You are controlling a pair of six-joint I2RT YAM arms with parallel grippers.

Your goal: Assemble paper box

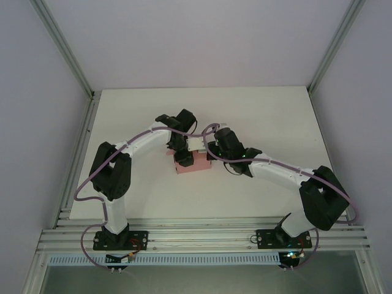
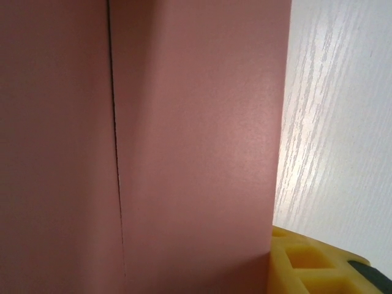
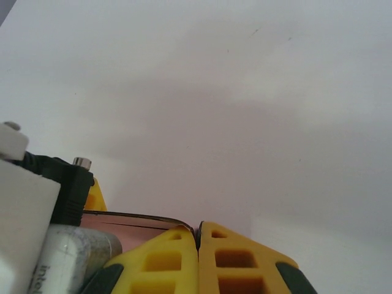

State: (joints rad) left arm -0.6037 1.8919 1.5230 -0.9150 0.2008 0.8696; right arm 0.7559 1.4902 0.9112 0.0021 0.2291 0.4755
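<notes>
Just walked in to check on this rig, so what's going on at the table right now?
Both grippers are at the pink paper box in the middle of the table. The right gripper has its fingers closed together on a thin edge of the card. The left gripper sits tight against the box, with a pink wall and its seam right in front of its camera. Whether it grips the box cannot be told. The box looks partly formed, not flat.

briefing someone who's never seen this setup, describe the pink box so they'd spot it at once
On the white table, look to the middle, where the two arms reach in and meet. The paper box lies there between the left gripper and the right gripper, both right against it. It is the only pink thing, plain thin card, set against black and white arms.
</notes>
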